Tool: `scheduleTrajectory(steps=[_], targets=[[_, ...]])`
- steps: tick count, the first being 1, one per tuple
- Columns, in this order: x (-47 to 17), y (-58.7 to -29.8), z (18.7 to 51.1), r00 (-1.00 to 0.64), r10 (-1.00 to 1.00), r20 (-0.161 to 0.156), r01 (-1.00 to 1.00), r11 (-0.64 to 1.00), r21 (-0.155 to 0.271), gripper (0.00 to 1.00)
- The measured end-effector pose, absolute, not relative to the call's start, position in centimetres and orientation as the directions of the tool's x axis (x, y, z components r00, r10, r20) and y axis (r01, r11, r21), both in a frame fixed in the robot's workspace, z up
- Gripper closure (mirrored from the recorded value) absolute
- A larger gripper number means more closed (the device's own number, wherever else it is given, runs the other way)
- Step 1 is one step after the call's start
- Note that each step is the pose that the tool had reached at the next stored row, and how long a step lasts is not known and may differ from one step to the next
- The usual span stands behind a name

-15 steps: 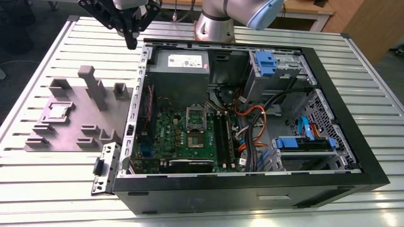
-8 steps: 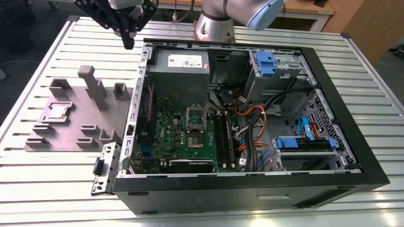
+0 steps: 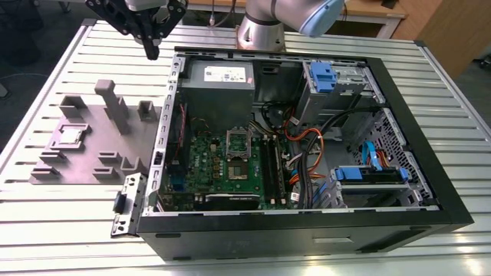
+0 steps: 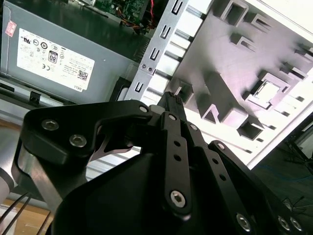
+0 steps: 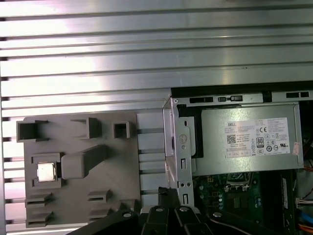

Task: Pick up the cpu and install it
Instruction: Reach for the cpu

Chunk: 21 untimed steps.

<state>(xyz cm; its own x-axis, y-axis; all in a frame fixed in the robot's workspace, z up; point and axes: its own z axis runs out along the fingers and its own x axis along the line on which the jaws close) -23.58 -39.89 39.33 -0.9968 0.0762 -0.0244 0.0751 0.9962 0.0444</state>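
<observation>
Hovering empty, the pincer [image 3: 153,54] seems closed; cpu [image 3: 71,135] in tray [image 3: 83,160].

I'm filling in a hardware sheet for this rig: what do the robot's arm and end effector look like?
The arm is a silver-grey metal tube with a pale blue joint cap. The end effector is matte black, built of angular plates and linked bars that taper toward the tip. In the second wrist view it is studded with silver bolt heads.
</observation>
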Motion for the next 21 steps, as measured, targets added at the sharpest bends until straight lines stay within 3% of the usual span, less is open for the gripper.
scheduleTrajectory(steps=[21], targets=[[-24.9, -39.9, 39.3, -0.997, 0.076, -0.024, 0.075, 0.996, 0.044, 0.89]])
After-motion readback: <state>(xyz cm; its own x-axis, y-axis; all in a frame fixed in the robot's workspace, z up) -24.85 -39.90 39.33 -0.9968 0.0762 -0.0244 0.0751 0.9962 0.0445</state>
